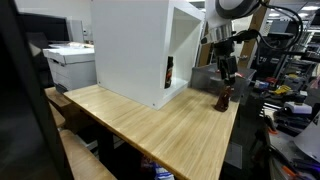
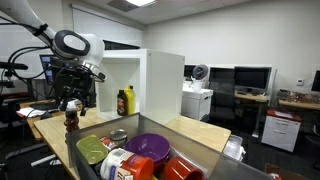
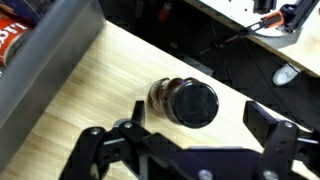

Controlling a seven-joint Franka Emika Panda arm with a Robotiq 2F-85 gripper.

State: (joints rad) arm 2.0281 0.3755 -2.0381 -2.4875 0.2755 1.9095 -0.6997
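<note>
My gripper point(image 1: 228, 74) hangs with jaws apart just above the small bottle point(image 3: 160, 96), probably glass, rigid and slippery, best taken below its black cap point(image 3: 194, 104).

Bottle point(image 3: 185, 102) is looking dark brown with black cap, surface point(image 3: 90, 90) is showing pale wood grain, cabinet point(image 1: 130, 50) is looking white.

A white cabinet point(image 1: 135, 45) is standing on the wooden bench point(image 1: 150, 125), sheltering two bottles point(image 2: 125, 101) (one dark, one yellow). A grey bin point(image 2: 200, 138) is holding a purple bowl point(image 2: 150, 145); a white storage box point(image 1: 70, 62) is sitting behind.
</note>
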